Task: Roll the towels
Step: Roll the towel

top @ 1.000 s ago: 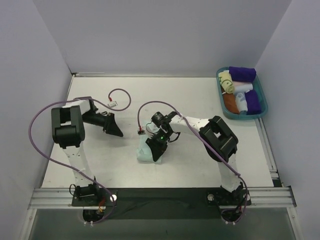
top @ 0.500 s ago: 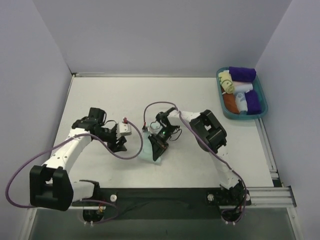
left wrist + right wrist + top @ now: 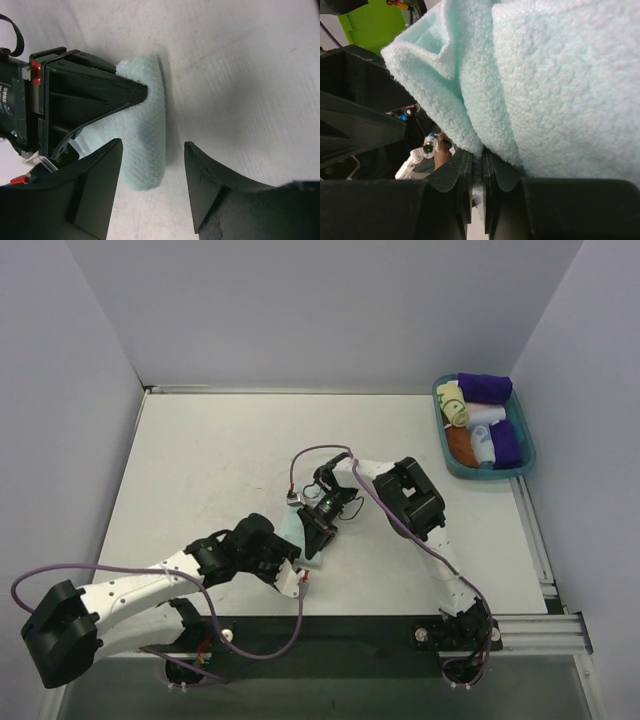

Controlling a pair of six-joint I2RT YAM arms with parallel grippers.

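Observation:
The mint-aqua towel (image 3: 146, 130) lies partly rolled on the white table, near the middle in the top view (image 3: 293, 532). My right gripper (image 3: 476, 167) is shut on a fold of it, and the cloth fills most of the right wrist view. My left gripper (image 3: 152, 167) is open at the roll's near end, one finger (image 3: 97, 187) close against the cloth and the other standing clear on bare table. The right gripper's black fingers (image 3: 100, 95) press on the roll from the far side. In the top view both grippers (image 3: 290, 568) (image 3: 318, 532) meet at the towel.
A teal tray (image 3: 437, 392) at the back right holds several rolled cloths, among them a pale yellow one (image 3: 456, 403), purple, orange and white. Purple cables loop over both arms. White walls close the table's back and sides.
My left arm has swung from the back left down to the front and reached in to the towel's near end, its jaws now closing. The right gripper stayed shut on the towel.

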